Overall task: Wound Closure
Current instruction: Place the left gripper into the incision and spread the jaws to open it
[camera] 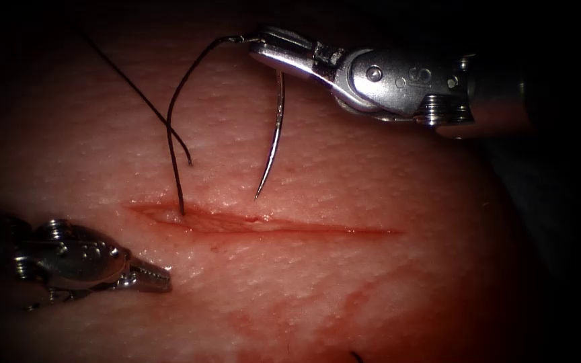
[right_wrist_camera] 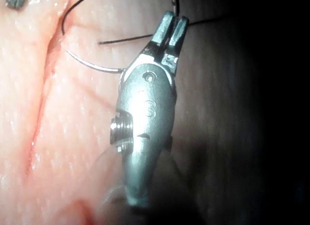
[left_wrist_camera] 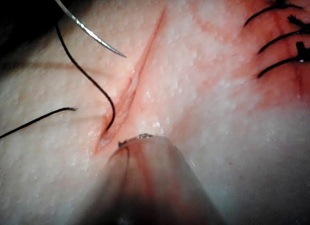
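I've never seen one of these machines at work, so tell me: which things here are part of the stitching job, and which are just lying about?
In use:
right tool, jaws shut on the needle near its thread end, tip above the tissue, not in it
thread, running into the cut
left tool, holding nothing

Lying about:
older stitches
red fluid

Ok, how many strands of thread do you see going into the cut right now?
1. The thread enters the cut near its left end, running up to the needle in the right tool. A cut end of thread lies loose above the cut.
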Available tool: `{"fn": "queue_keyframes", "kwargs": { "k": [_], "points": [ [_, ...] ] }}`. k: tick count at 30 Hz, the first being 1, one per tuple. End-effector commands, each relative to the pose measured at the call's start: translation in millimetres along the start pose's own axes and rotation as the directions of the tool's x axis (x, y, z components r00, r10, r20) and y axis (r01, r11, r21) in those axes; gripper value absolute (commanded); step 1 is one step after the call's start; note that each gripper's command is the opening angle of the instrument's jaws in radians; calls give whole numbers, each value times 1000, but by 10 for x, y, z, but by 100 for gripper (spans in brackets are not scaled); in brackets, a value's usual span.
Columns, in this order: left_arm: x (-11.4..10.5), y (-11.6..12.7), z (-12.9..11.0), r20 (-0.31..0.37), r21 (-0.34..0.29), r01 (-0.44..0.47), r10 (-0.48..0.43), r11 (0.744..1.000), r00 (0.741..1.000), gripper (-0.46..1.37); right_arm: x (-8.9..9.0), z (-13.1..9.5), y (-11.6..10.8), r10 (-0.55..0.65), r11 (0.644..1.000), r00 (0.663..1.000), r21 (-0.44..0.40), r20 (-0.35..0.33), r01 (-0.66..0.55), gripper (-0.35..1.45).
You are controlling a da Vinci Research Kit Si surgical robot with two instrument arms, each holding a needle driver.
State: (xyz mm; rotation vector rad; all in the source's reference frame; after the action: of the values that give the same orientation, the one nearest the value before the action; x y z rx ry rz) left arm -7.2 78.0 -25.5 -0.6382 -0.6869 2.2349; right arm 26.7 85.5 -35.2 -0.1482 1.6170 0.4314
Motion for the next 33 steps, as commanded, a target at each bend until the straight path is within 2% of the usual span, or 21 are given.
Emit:
{"fn": "queue_keyframes", "kwargs": {
  "k": [1, 6, 11, 14, 20, 27, 33],
  "points": [
    [1, 0, -1, 1, -7, 1, -1, 1000, 1000, -31, 1, 0, 0, 1, 1000, 1000, -4, 0, -1, -35],
    [5, 1, -5, 3, -11, 9, -9, 1000, 1000, -25, 2, 1, 0, 2, 1000, 1000, -5, 0, -2, -35],
    [11, -1, -12, 9, -13, -12, 12, 1000, 1000, -3, 2, 0, 1, 2, 1000, 1000, -5, 0, -2, -35],
    [20, -2, -21, 4, -11, -29, 29, 1000, 1000, 2, 1, 0, 1, 2, 1000, 1000, -5, 0, -2, -35],
    [33, -12, -26, 4, -15, -42, 42, 999, 999, -6, 0, 0, 1, 0, 1000, 1000, -5, 1, 0, -35],
    [53, -30, -23, 2, -16, -48, 48, 999, 999, -23, 0, 0, 1, 0, 1000, 1000, -5, 1, 0, -35],
    [63, -49, -18, 3, -7, -51, 51, 999, 999, -26, 0, 0, 1, 0, 1000, 1000, -5, 1, 0, -35]
  ]
}}
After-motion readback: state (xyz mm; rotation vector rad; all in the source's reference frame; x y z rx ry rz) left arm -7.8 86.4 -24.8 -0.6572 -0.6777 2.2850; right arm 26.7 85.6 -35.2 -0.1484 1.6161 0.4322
